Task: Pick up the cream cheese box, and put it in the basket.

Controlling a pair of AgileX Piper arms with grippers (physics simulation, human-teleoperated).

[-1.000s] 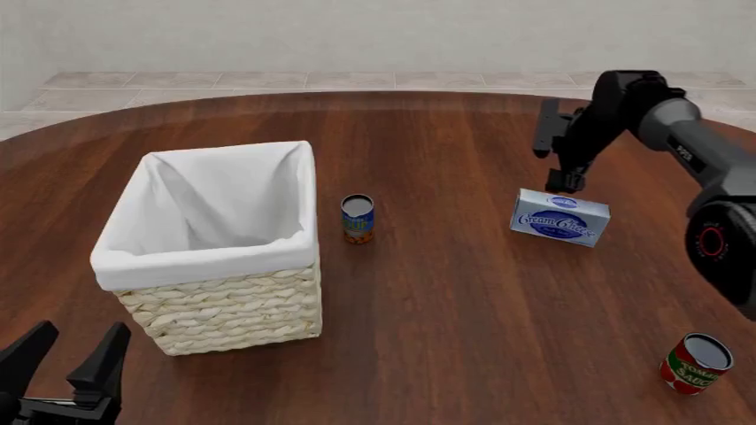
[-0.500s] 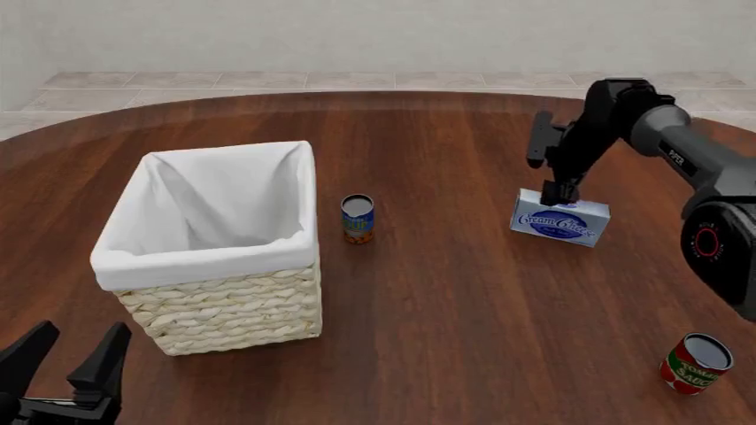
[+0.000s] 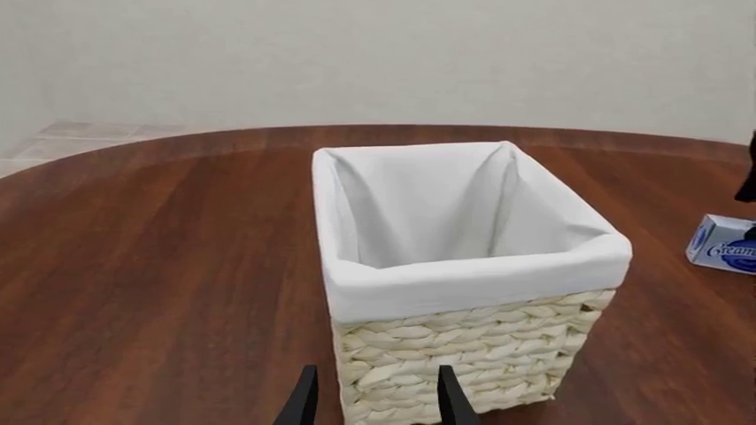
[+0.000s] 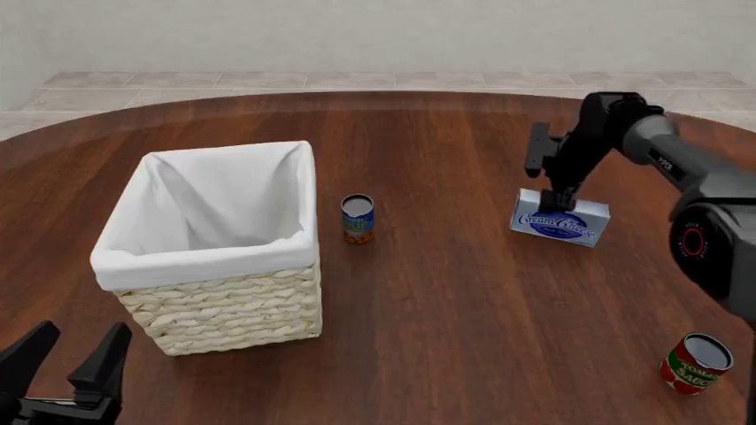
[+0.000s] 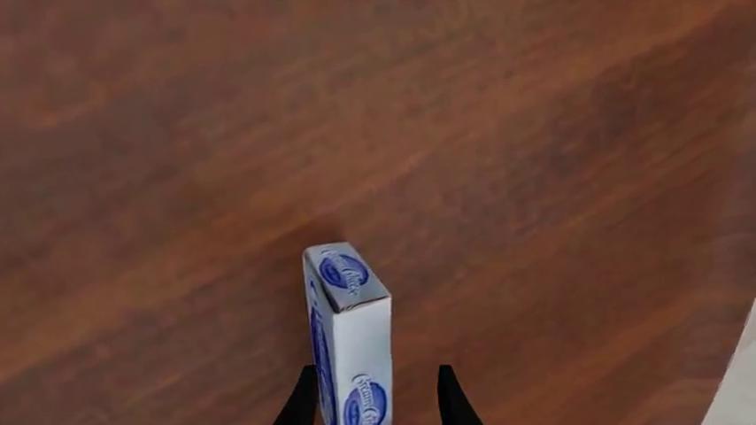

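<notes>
Nearest to the camera, left hand [image 4: 65, 361] sits parked at the front edge of the surface [image 4: 449, 319], fingers spread wide and gripping nothing. Right behind it is the basket [image 4: 225, 310], white liner open at the top, nothing in it as far as I can see. A small can [image 4: 357, 219] stands just past the basket's right side, and a red can [image 4: 696, 363] is way off on the right front. Further back, the cream cheese box [image 4: 560, 217] is standing on its long edge on the surface, well apart from the basket. What's changed: a second ago the right hand [image 5: 374, 398] was hanging above the box, now it's a little lower but still above it, and the wrist view shows the box still beyond the fingertips, so not clamped yet. Looks like lining up and lowering further over the box comes next, then squeeze and lift.
</notes>
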